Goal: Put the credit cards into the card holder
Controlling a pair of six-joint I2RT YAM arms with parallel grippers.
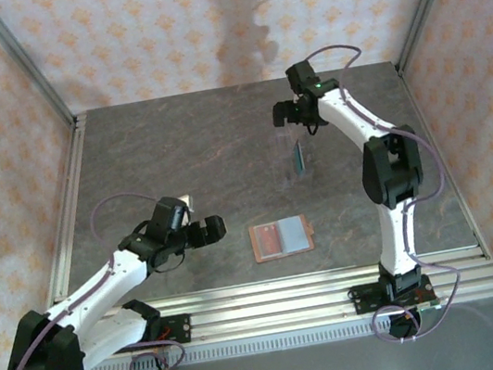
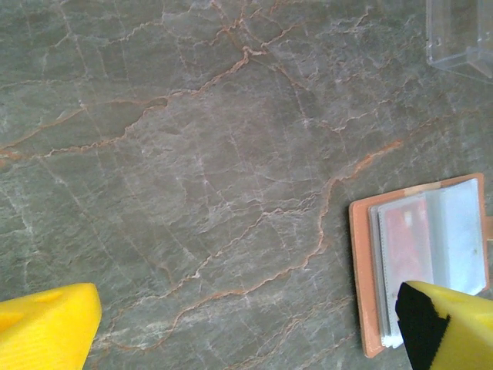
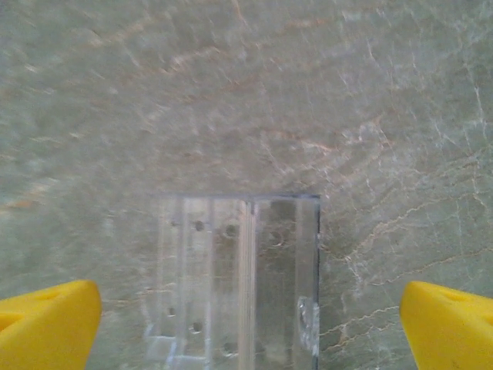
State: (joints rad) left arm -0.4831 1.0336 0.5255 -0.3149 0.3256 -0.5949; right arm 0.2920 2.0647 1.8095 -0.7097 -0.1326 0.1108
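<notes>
Lying open and flat on the grey marbled table, the reddish-brown card holder sits near the front rail, between the two arms. Its long axis runs left to right, with the snap tab pointing right. Clear sleeves face up inside: the left half reads reddish and the right half pale grey-blue. Whether that pale panel is a card cannot be told.

Farther back, well apart from the holder, a clear plastic stand holds a dark card upright on edge. The right gripper hangs over the stand, fingers spread wide, pinching nothing. The left gripper hovers just left of the holder, likewise spread and empty. One fingertip overlaps the holder's corner in the wrist view.
</notes>
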